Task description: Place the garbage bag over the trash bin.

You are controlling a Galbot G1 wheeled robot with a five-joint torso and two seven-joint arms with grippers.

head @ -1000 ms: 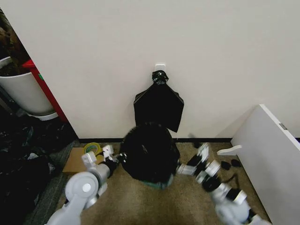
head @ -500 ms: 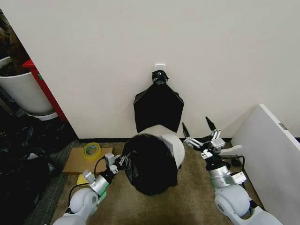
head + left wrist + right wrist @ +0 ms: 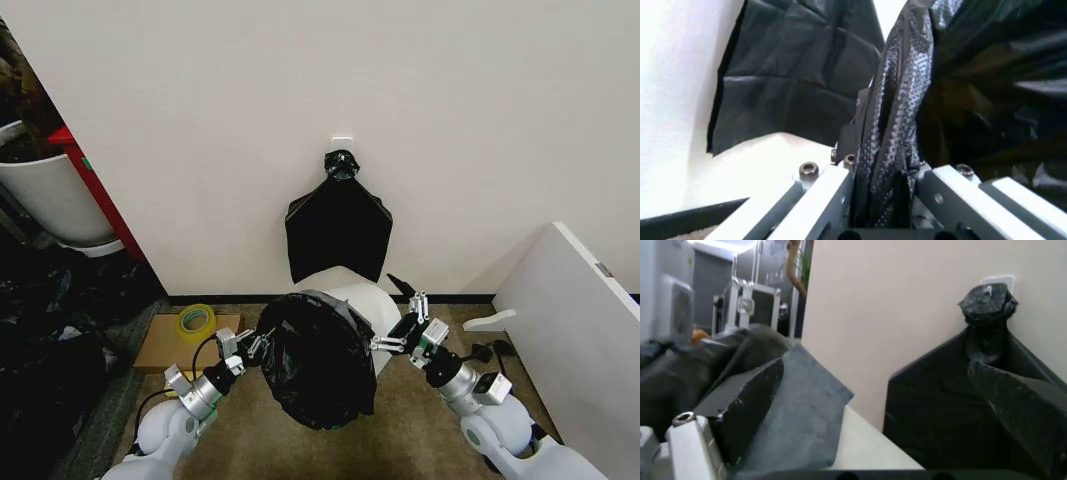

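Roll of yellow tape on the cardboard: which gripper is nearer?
Left. The left gripper grips the garbage bag just beside the yellow tape; the right gripper is across the trash bin.

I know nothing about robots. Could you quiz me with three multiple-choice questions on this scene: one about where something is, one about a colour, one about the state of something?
1. Where does the flat black bundle hang?
A. On the wall behind the trash bin
B. On the floor beside the tape roll
C. On the white board at the right

2. What colour is the tape roll on the cardboard?
A. Red
B. Yellow-green
C. Blue

3. What is the left gripper doing?
A. Hanging open, away from everything
B. Clamped on the garbage bag's edge
C. Holding the tape roll

Answers:
1 A: it hangs from a white wall hook above the trash bin.
2 B: the ring looks yellow-green in the head view.
3 B: the left wrist view shows the garbage bag pinched between its fingers, while the right gripper is open at the bag's other side.
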